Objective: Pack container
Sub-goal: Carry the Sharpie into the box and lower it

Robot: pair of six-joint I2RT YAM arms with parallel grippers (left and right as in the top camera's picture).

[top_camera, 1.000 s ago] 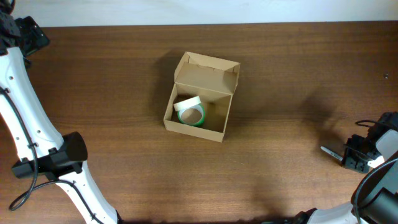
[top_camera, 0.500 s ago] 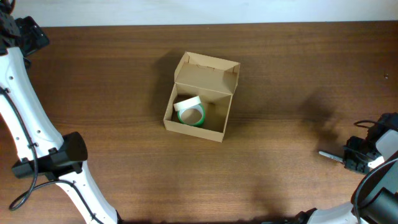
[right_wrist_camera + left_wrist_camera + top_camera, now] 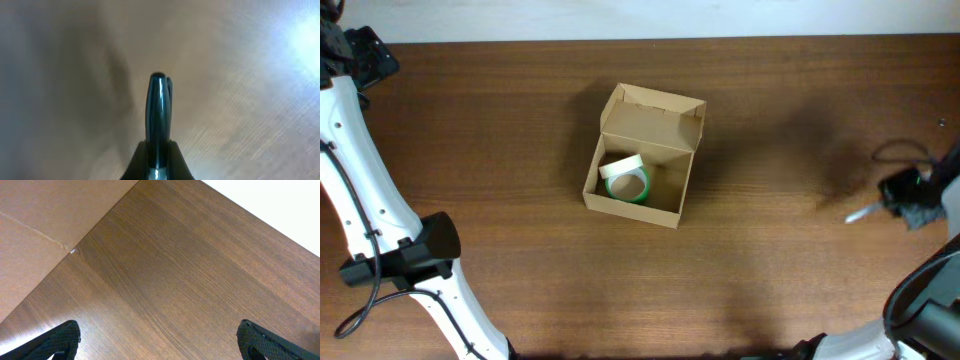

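Well, the small tan-brown cardboard box with its hinged flap lid [image 3: 642, 165] sits open in the middle of the dark wooden counter [image 3: 500, 150]. Its lid stands up along the far side, and a green-and-white tape roll [image 3: 626, 181] lies inside against the left wall. Off at the right edge, well apart from the box, the right fingers [image 3: 908, 190] are clenched on a slim dark pen-like object [image 3: 157, 115]. The wrist view is too blurred for me to say just what it is. The left fingers [image 3: 59, 339] are spread wide over bare counter with nothing between them, away at the far left corner.

To my eye the job in hand is carrying that object over to the box. It would go best brought across high enough to clear the box wall, then turned so its length fits the free right half beside the roll. Lower it well inside before letting go, so it doesn't bounce out. A box this light will likely slide if bumped, so keep off the walls and the raised lid.
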